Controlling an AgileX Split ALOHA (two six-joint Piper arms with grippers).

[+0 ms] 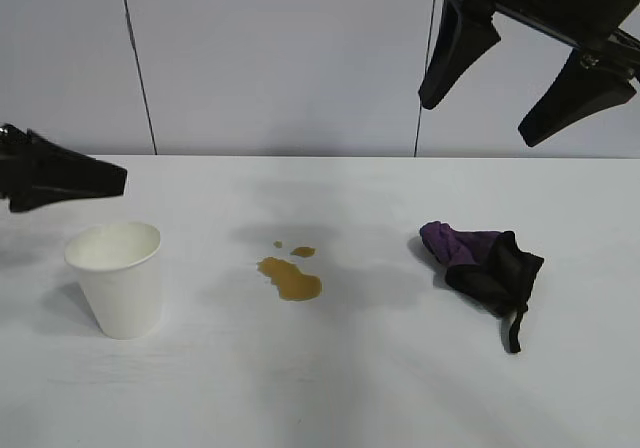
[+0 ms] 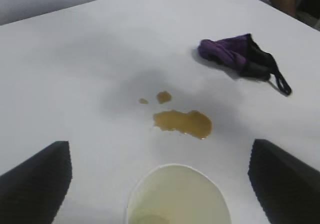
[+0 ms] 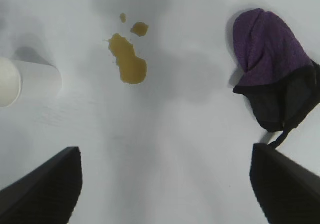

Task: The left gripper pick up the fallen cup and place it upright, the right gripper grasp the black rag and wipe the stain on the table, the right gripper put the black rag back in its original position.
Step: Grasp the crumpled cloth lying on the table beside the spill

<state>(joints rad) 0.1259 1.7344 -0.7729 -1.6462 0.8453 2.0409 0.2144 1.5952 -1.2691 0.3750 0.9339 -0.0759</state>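
From my remote station: the cup [image 1: 116, 276] stands upright on the left side of the table [image 1: 330, 388], mouth up, with the left gripper [image 2: 160, 186] hanging above and just behind it, its fingers spread wide and holding nothing. In the left wrist view the cup's rim sits between the two fingers but apart from both, so I judge the first step done.

The stain [image 1: 291, 278], a brown blotch with two small droplets on its far side, lies mid-table between the cup and the black rag [image 1: 487, 265]. The rag sits untouched on the right, purple part toward the stain, its thin tail strip trailing toward the near edge. The right gripper [image 1: 522, 86] hovers high above the rag, jaws wide apart and empty (the wiping step has not yet begun, as I read it).

Risks from here, in my judgement: the left gripper is close enough to the light paper cup that a careless sideways retreat could clip the rim and tip it again. On the right, a descent that catches only the tail strip would lift the rag dangling and useless for wiping. A long sweep across the stain could also push liquid toward the cup, or carry the rag into it.
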